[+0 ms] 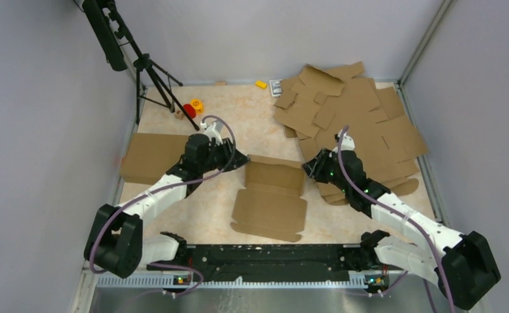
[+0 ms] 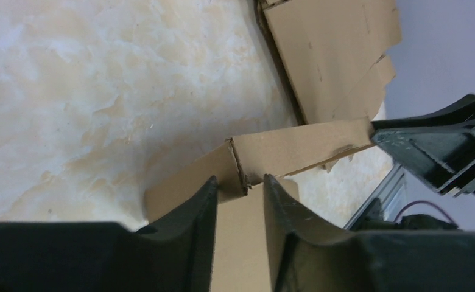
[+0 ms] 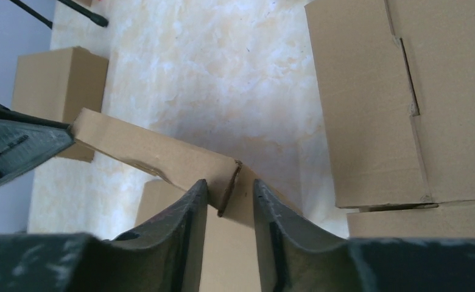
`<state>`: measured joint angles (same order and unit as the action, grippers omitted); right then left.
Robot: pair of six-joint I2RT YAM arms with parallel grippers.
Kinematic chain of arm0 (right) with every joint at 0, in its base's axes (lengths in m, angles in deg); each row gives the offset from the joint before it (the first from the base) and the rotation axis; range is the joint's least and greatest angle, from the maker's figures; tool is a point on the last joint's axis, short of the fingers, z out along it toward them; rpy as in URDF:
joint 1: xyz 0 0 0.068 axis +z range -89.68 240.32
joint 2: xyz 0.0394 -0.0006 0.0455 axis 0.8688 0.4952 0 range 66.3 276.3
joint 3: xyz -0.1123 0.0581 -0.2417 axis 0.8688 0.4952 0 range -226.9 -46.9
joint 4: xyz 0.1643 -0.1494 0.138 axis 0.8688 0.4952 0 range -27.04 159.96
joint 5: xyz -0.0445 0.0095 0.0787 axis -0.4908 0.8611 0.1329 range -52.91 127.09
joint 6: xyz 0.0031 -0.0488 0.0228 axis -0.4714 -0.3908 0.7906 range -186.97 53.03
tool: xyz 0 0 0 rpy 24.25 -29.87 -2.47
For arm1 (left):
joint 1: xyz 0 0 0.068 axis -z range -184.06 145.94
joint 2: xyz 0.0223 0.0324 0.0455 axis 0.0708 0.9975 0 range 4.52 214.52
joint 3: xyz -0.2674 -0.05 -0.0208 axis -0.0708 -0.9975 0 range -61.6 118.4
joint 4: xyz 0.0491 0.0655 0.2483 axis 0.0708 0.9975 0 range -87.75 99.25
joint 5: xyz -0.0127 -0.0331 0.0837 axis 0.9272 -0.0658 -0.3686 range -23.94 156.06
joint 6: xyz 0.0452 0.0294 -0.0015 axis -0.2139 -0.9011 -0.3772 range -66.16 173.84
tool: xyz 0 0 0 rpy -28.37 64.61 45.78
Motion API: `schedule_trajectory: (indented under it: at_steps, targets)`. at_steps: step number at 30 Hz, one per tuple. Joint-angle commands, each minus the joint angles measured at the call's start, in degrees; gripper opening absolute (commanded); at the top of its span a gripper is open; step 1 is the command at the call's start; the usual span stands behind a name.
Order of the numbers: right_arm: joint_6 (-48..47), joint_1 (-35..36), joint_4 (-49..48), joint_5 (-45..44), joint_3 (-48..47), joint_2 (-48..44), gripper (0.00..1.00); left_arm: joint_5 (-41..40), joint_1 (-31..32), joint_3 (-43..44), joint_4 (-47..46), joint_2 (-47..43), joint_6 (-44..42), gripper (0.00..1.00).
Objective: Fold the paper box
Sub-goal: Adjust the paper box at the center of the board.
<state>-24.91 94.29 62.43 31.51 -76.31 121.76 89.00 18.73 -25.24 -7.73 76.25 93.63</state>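
The paper box (image 1: 268,195) is brown cardboard lying mid-table, its far wall raised and its front panel flat toward me. My left gripper (image 1: 242,158) is at the box's far left corner. In the left wrist view the gripper (image 2: 240,179) has its jaws narrowly apart, with the corner seam and side wall (image 2: 296,146) filling the gap. My right gripper (image 1: 307,171) is at the far right corner. In the right wrist view its jaws are narrowly apart around that corner of the box (image 3: 150,152) the same way. Each wrist view shows the other gripper at the wall's opposite end.
A pile of flat cardboard blanks (image 1: 350,124) covers the back right. A folded brown box (image 1: 151,156) lies at the left edge. A black tripod (image 1: 151,72) stands at the back left, with small red and yellow items (image 1: 192,107) by its foot.
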Motion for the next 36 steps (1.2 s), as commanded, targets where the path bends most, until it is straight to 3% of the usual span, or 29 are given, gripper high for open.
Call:
schedule_trajectory:
  at_steps: [1, 4, 6, 9, 12, 17, 25, 28, 31, 36]
  targets:
    - [-2.57, 0.12, 5.2, 0.6, -2.4, -2.74, 0.38, 0.71, -0.06, 2.66, 4.53, -3.65, -3.41, 0.39]
    - [-5.66, 0.05, 9.47, -1.77, -4.59, -4.98, 0.49, -1.85, -0.97, 4.75, 12.41, -7.52, -6.08, 0.52]
    - [-7.88, 0.04, 11.44, -2.7, -5.33, -6.72, 0.62, -3.66, -1.59, 5.32, 17.32, -10.43, -7.59, 0.59]
    - [-14.94, 0.04, 11.56, 0.33, -5.88, -8.78, 0.78, -5.27, -1.85, 4.81, 24.77, -14.64, -8.85, 0.63]
    - [-25.15, 0.06, 10.64, 7.8, -8.34, -8.69, 0.84, -4.92, -1.86, 2.96, 31.39, -18.34, -8.14, 0.64]
    - [-34.46, 0.11, 8.72, 25.03, -15.74, 1.5, 0.85, 0.23, -1.78, -2.75, 39.18, -20.72, -4.44, 0.6]
    - [-45.02, 4.54, 17.42, 25.53, -32.18, 19.87, 0.86, 7.29, 0.5, -12.32, 34.24, -27.2, 8.28, 0.47]
    - [-49.26, 11.1, 21.57, 17.15, -35.55, 24.69, 0.84, 6.04, 2.81, -12.81, 35.77, -28.21, 9.04, 0.47]
    - [-51.34, 15.76, 23.21, 4.35, -36.81, 29.01, 0.76, 5.44, 5.05, -12.6, 35.91, -27.39, 10.61, 0.46]
    - [-51.66, 18.75, 20.63, -7.5, -35.32, 31.3, 0.56, 4.75, 7.36, -10.56, 35.7, -25.17, 12.16, 0.46]
